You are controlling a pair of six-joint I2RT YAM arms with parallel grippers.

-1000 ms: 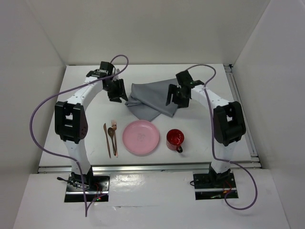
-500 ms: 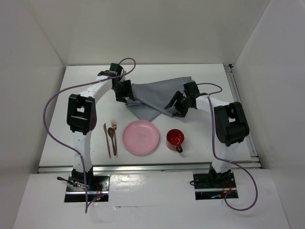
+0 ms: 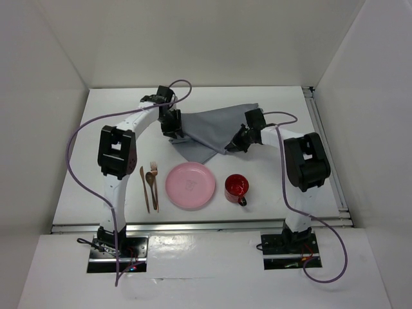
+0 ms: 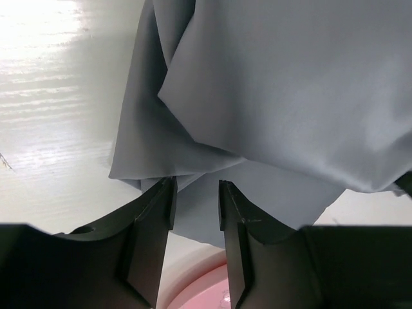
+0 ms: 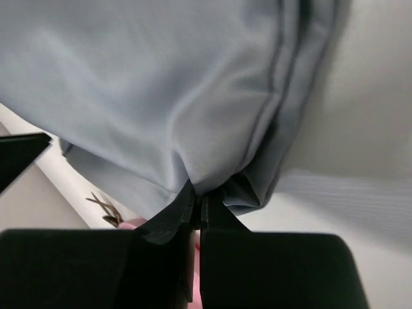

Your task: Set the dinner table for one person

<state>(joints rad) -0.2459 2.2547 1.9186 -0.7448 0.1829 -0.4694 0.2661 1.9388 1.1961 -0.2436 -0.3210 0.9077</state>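
1. Step in hand, as I read it: opening out the grey cloth [image 3: 209, 127], which lies crumpled and folded over itself mid-tabletop [image 3: 219, 98], behind the place setting
2. right gripper [image 5: 198, 193]: pressed together, pinching a bunched fold at the cloth's hemmed right edge
3. left gripper [image 4: 196, 196]: jaws spread part-way and straddling the cloth's left corner; fabric sits in the gap but isn't clamped
4. The tabletop is the big white surface carrying everything. Pink plate [image 3: 190, 185] sits front-centre, red mug [image 3: 236, 187] just to its right, copper cutlery [image 3: 150, 185] lined up just to its left
5. The cloth's near tip comes close to the plate's far rim; can't tell whether they touch
6. Judgement: plate, mug and cutlery look placed, so the cloth is the open item
7. Next move calls for the right gripper alone to draw its fold back and to the right to open the cloth, then let go, while the left stays open
8. Risk: a low drag could catch the plate or mug
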